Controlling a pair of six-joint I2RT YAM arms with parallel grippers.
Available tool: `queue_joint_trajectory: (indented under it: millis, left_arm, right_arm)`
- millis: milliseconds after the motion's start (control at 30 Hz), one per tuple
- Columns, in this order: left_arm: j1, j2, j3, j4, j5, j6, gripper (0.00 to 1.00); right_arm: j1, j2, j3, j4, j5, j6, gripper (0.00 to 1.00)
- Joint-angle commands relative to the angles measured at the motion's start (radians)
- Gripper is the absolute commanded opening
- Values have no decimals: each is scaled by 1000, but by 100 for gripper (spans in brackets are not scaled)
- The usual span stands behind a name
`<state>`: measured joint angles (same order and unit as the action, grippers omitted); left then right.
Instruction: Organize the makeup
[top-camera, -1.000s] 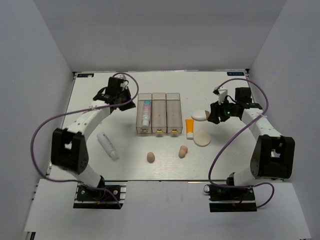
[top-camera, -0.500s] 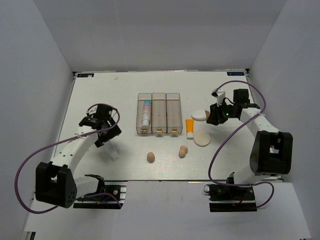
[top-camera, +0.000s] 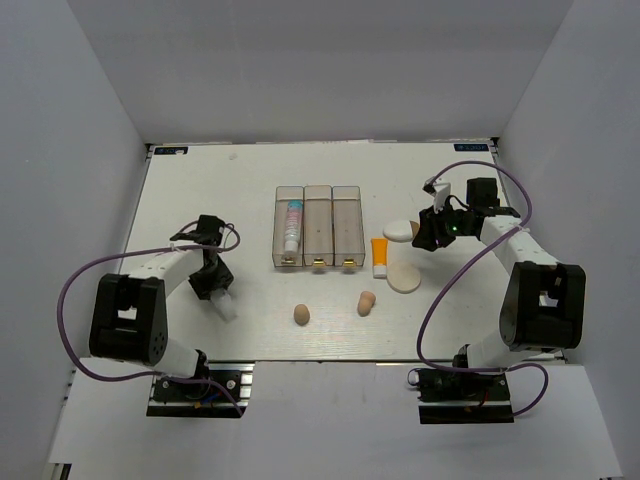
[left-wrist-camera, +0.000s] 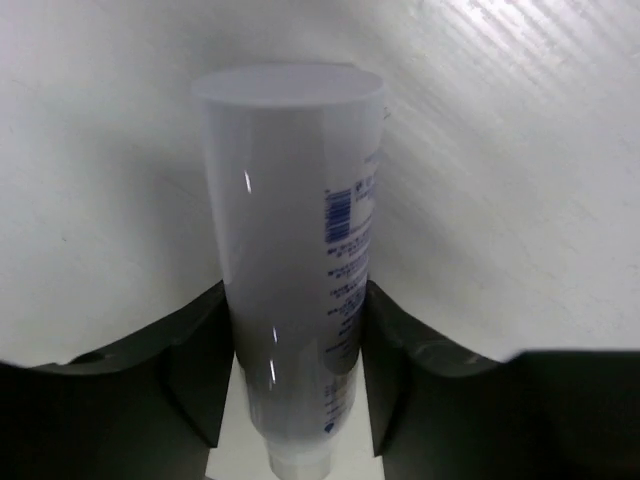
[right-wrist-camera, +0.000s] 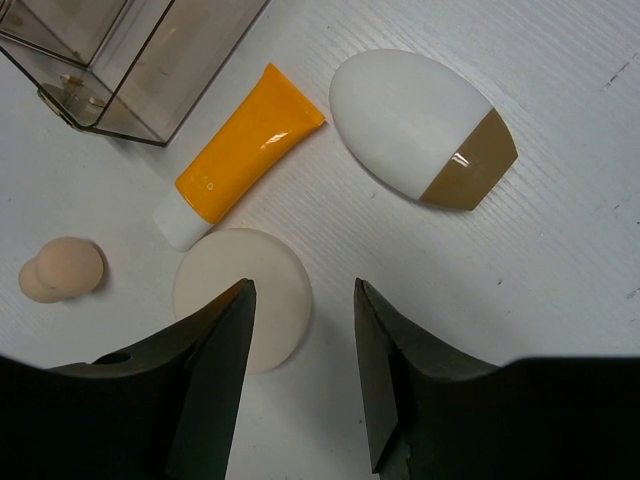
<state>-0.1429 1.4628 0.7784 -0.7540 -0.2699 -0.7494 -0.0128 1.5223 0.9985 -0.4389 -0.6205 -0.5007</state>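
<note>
Two white-and-black arms trail looping purple cables (a green light glows on the right wrist), each pincer dark grey.

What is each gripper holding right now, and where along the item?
The left gripper straddles the white tube near its cap end, fingers beside it; whether they press is unclear. The right gripper is open above the table, holding nothing.

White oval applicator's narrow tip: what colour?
Tan-brown, clearest in the right wrist view: white oval applicator.

A glossy white plastic tube (left-wrist-camera: 290, 260) carried blue print, an orange tube (right-wrist-camera: 245, 145) wore a white cap, and a white oval (right-wrist-camera: 415, 125) showed a tan tip.
</note>
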Motion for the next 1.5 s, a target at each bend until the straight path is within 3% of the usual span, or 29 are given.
queue_joint_trajectory:
  millis: [0,67,233,367,500,700,800,1000,1267,1400,1467]
  left_arm:
    - [9,-12,1,71,29,38,57]
    - [9,-36,21,84,59,59,36]
    - [-14,-133,111,172,207,176,17]
    - [-23,-167,171,277,397,237,13]
    - [-32,-86,266,370,598,288,12]
    - [-63,79,406,461,686,292,14]
    - [-84,181,504,476,698,294,18]
    - [-129,352,650,407,655,329,37]
    - [-158,389,676,340,564,354,73]
    - [-158,377,708,326,551,352,85]
    - [-158,361,725,315,537,351,86]
  right_arm:
    - [-3,-30,5,9,-4,2,50]
    - [-3,-30,5,8,-2,-1,50]
    - [-3,-25,2,8,-10,-6,42]
    - [-1,-14,6,6,-25,-2,37]
    - [1,-2,19,5,-31,-1,36]
    - [4,-2,28,2,-31,5,38]
    - [4,-7,26,5,-33,10,42]
    - [5,-11,34,17,-28,31,50]
    - [5,9,55,17,-19,40,54]
    - [7,18,69,5,-18,39,56]
    - [8,22,75,-1,-21,33,57]
